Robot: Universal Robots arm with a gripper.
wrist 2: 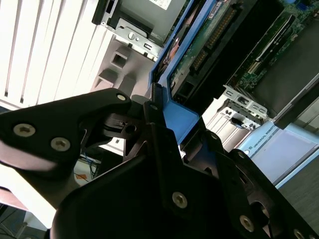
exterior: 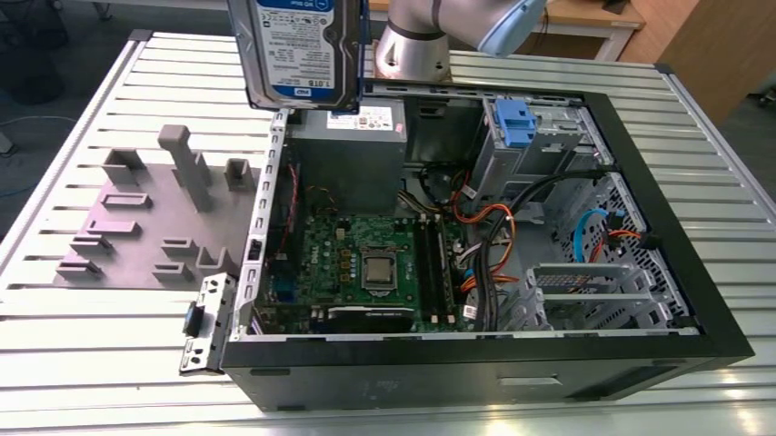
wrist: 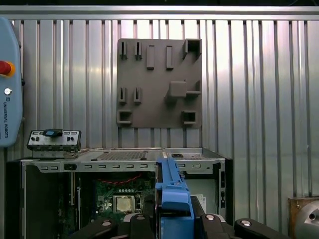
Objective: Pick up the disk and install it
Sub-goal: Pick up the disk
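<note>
Exterior view: the disk (exterior: 303, 54) hangs label out, high up, seen above the corner of the open computer case (exterior: 485, 377) by the power supply (exterior: 352, 132); a grey holder plate (exterior: 145, 218) lies on the exterior view's left.

Second wrist view: my pincer (wrist 2: 152, 112) is clamped shut on the disk's blue frame (wrist 2: 179, 117) (a thin edge to hold by, I reckon).

First wrist view: the frame stands between my fingers (wrist: 212, 224), above the case. The risk is that this narrow hold lets the disk tilt or slip, so it catches the case wall or the loose cables (exterior: 485, 227).
</note>
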